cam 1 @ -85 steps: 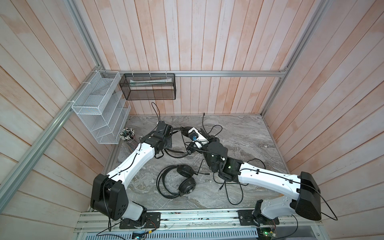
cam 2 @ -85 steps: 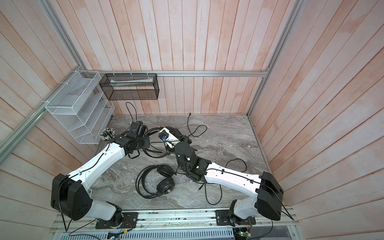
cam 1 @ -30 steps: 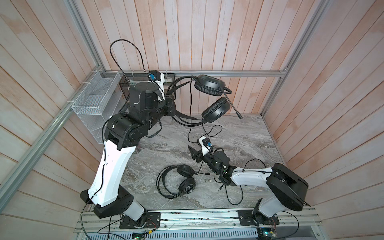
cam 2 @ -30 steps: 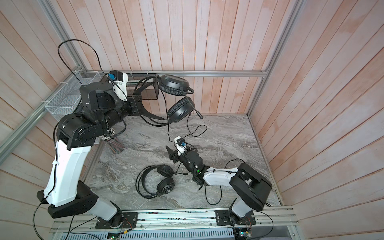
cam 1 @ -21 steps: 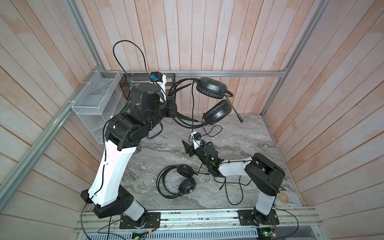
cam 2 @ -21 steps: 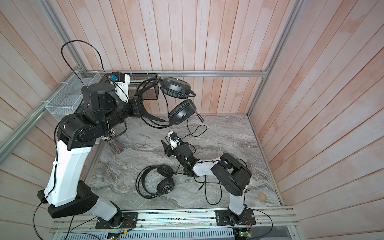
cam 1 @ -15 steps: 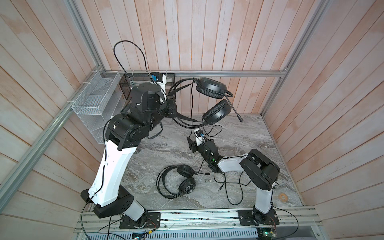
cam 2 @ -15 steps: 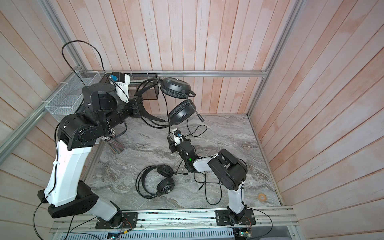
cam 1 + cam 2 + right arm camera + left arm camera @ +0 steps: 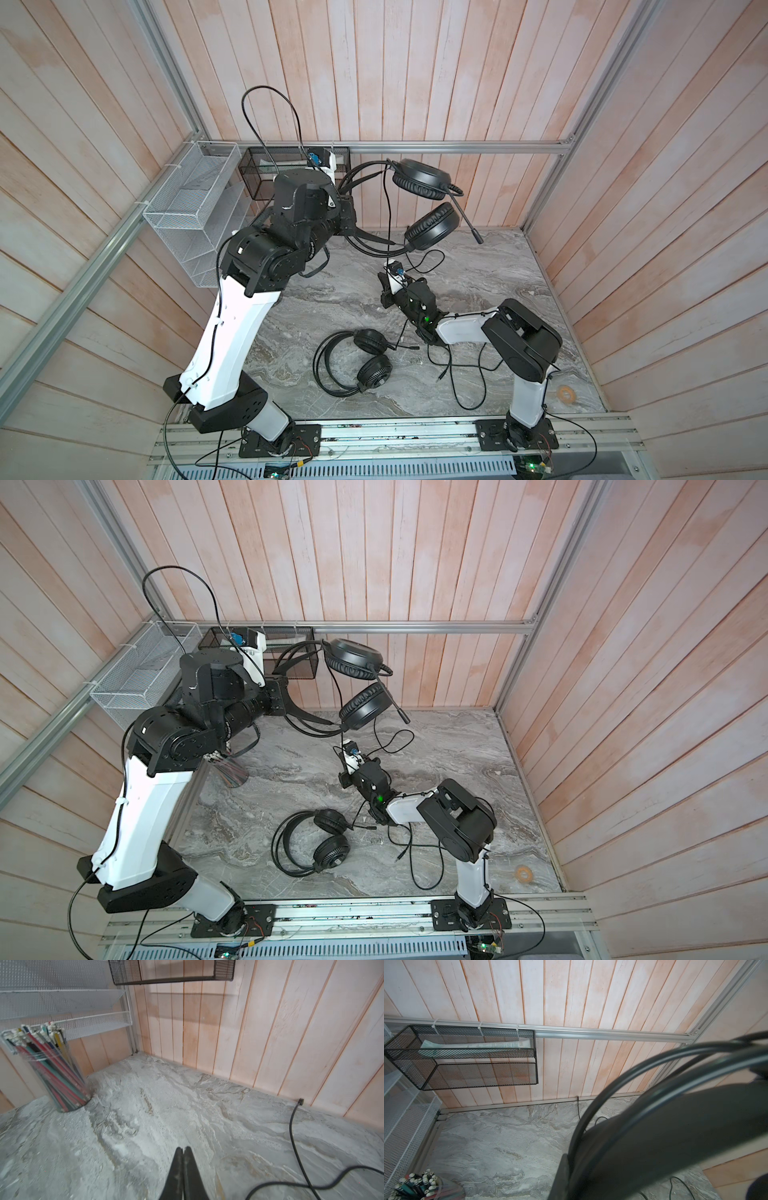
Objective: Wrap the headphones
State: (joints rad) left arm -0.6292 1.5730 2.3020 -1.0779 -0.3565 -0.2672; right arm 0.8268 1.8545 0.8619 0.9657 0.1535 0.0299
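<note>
- Gripping the thin headband (image 9: 376, 249), the left tool (image 9: 348, 214) is clamped on the raised headset (image 9: 422, 183), which hangs in the upper middle of both top views
- its cable (image 9: 389, 216) drops almost straight down the frame toward the counter (image 9: 490, 266), passing just beside the right tool (image 9: 182, 1151); the right arm is clearly the nearer one
- that tool's jaws are pressed together on nothing; cable on the counter lies apart from them, so reopening seems needed
- the second headset (image 9: 365, 361) lies flat on the counter, lower middle

The jaws on the right arm (image 9: 461, 332) have closed together.
</note>
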